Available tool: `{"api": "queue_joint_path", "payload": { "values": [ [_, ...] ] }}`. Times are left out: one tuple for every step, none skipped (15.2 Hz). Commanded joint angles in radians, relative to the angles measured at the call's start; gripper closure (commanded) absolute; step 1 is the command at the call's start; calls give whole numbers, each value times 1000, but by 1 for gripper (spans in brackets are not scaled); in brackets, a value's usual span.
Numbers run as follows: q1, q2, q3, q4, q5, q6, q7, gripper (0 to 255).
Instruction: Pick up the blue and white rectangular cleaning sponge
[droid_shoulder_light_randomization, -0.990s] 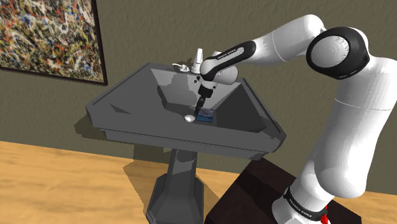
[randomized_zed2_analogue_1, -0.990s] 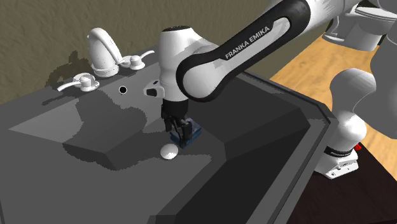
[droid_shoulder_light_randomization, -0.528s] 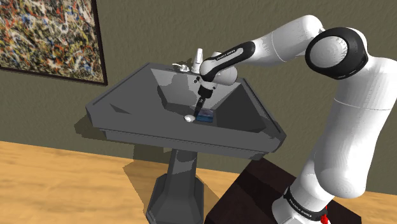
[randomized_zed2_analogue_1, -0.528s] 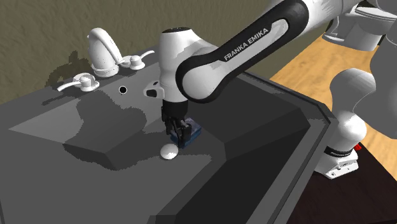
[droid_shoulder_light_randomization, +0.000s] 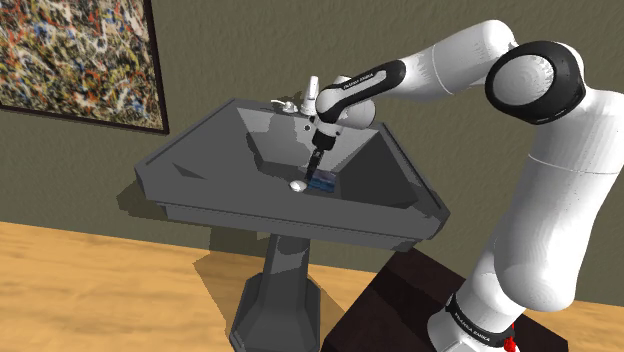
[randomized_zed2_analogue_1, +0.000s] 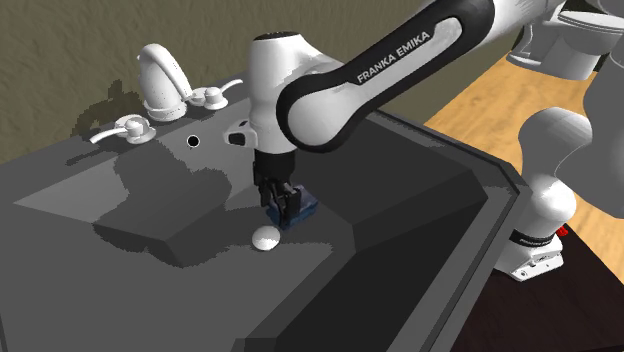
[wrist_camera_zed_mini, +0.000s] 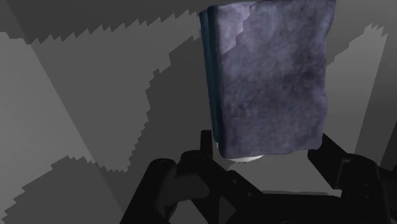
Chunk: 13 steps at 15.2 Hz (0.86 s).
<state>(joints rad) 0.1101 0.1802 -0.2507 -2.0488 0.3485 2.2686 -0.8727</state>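
In the basin of the dark sink (droid_shoulder_light_randomization: 290, 214): blue sponge (randomized_zed2_analogue_1: 304, 206), just beside the white drain stopper (randomized_zed2_analogue_1: 265, 238) and well apart from the tap (randomized_zed2_analogue_1: 160, 75).
Gripper (randomized_zed2_analogue_1: 283, 212): pointing down into the basin, low over its floor, at one short end of the sponge.
Fingers (wrist_camera_zed_mini: 337, 159): one on each long side of the sponge and touching it, so apparently clamped on the sponge, as far as the wrist view tells.
Hold: taken only near the end; most of the sponge reaching out past the fingertips.
Step in hand: probably grasp made, lift to come; cannot tell whether already off the basin floor.
First risk: sponge tilting or slipping out during the lift, because of the hold so near one end.
Second risk: a soft body giving way under the squeeze, leaving a looser grip than it looks.
Third risk: free end catching the stopper or the sloped basin wall, if moved sideways before rising clear.
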Motion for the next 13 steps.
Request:
{"api": "queue_joint_path", "payload": {
  "values": [
    [1, -12, -2, 11, -10, -22, 11, 255],
    [2, -19, -3, 17, -15, -33, 16, 255],
    [2, -25, -4, 22, -20, -44, 21, 255],
    [2, -32, -5, 28, -24, -55, 26, 255],
    [3, -38, -6, 34, -29, -67, 31, 255],
    [3, -44, -7, 40, -33, -78, 36, 255],
    [3, -50, -7, 47, -37, -90, 41, 255],
    [3, -56, -8, 54, -42, -101, 45, 255],
    [4, -61, -9, 61, -46, -113, 50, 255],
    [4, -66, -9, 68, -49, -125, 54, 255],
    [4, -71, -10, 75, -53, -136, 59, 255],
    [4, -72, -10, 76, -54, -138, 59, 255],
    [4, -72, -10, 76, -54, -138, 59, 255]
  ]
}}
